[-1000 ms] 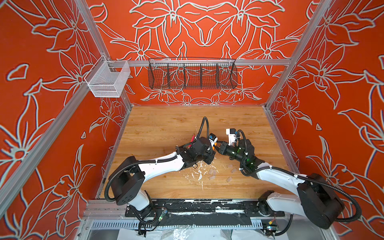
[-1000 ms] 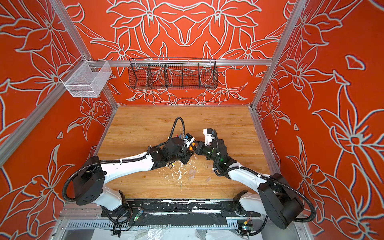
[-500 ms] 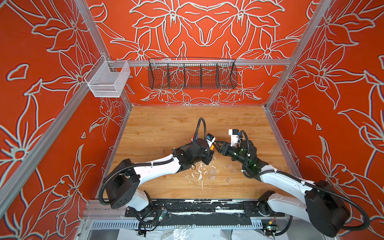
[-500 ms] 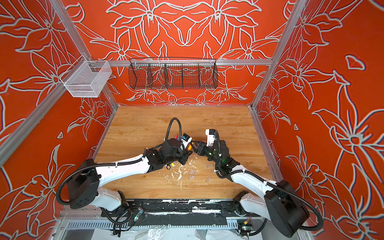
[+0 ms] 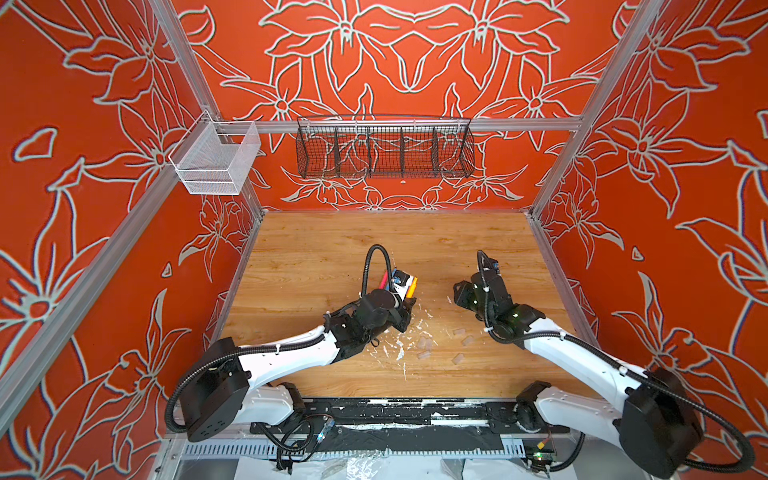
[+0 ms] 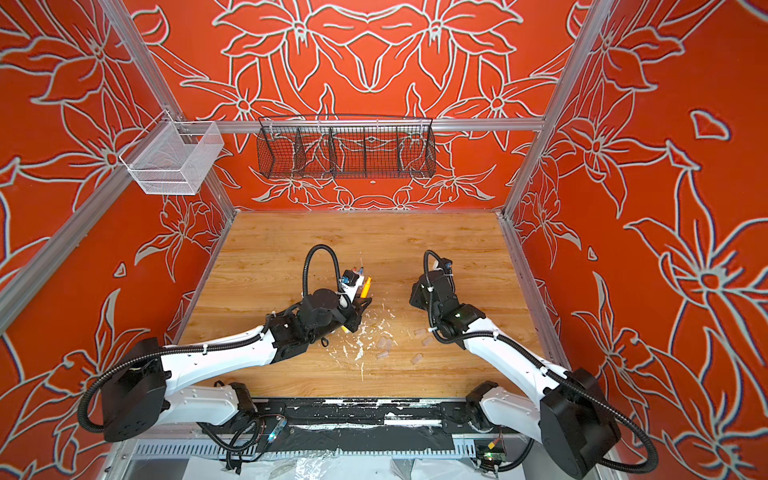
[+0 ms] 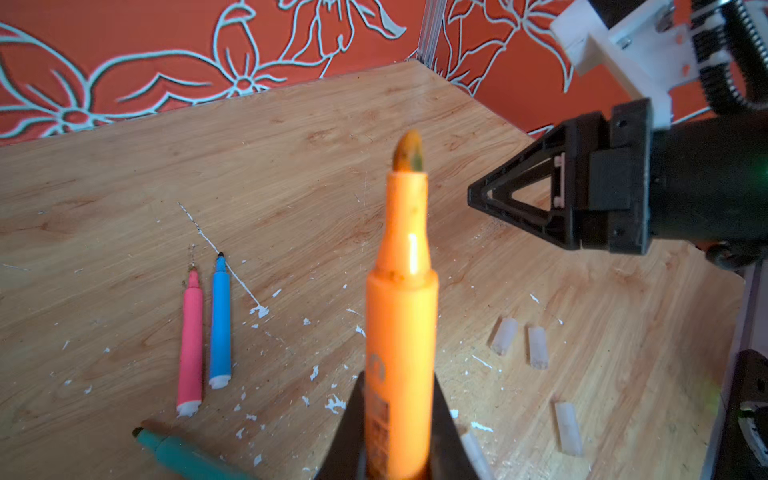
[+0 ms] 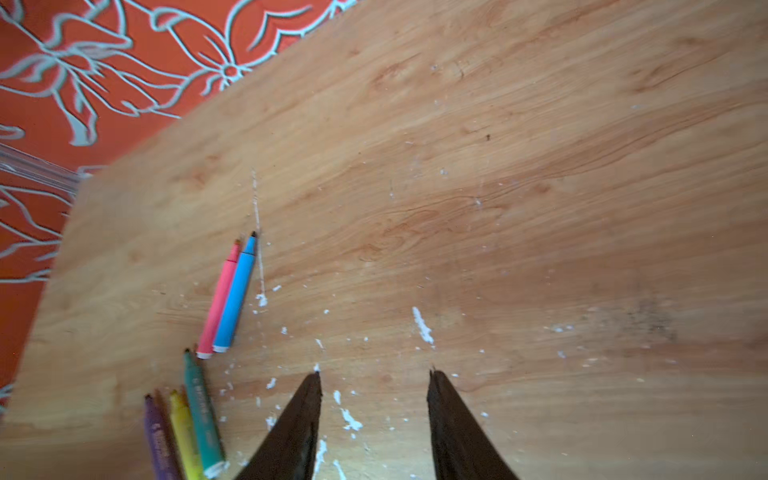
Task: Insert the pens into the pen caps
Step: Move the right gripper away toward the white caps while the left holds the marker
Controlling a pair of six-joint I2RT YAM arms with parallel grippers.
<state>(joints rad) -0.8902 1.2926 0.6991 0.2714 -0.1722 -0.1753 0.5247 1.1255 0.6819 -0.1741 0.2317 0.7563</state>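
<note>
Print on the orange pen (image 7: 401,316) barrel is too blurred to read. The green pen (image 8: 201,415) and purple pen (image 8: 158,440) carry dark lettering that is also illegible, and no brand can be made out. The left gripper (image 7: 399,399) is clamped on the orange pen's barrel. The pen is uncapped and held off the table, and its felt tip is stained dark green-brown. The right gripper (image 8: 374,374) has its jaws apart with nothing between them, hovering over bare wood well apart from the left one. The pink pen (image 7: 190,345) and blue pen (image 7: 220,320) lie side by side, a narrow gap between them, uncapped, with white end plugs. The green pen, yellow pen (image 8: 185,436) and purple pen lie close together just beside that pair, tips bare. The caps (image 5: 458,332) are short, cloudy, clear tubes. Six can be counted, loose on the table (image 5: 316,249) between the two arms toward the near edge, all lying on their sides. The table is light wood grain, spattered with white flecks (image 5: 399,349) and one thin white streak. The walls (image 5: 415,62) are orange-red with white outlined flowers, set in an aluminium frame (image 5: 415,124). A black wire basket (image 5: 384,149) hangs on the back rail, and a white mesh basket (image 5: 216,162) hangs at the left corner.
</note>
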